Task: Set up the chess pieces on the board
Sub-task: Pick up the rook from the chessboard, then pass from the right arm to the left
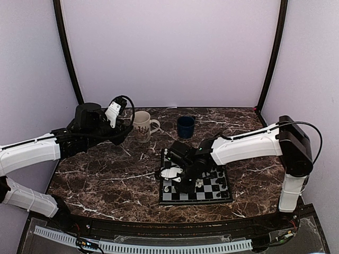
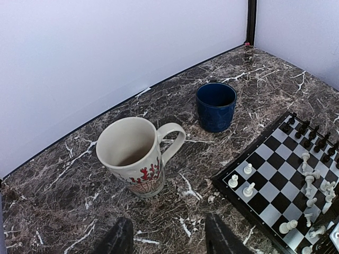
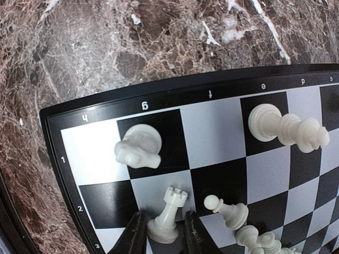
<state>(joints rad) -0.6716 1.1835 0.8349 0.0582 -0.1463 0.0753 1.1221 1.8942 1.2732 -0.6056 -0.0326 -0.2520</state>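
Observation:
The board lies front centre-right and also shows in the left wrist view. My right gripper hangs low over its left part. In the right wrist view its jaws close on the base of a white rook near the g/h files. A white knight stands on g1, a tall white piece stands on e1, and a white pawn leans nearby. Black pieces line the far edge and several white pieces are scattered. My left gripper is open and empty above the marble, near the mug.
A cream mug with red flowers stands left of the board. A dark blue cup stands behind the board. White walls enclose the marble table at the back and sides.

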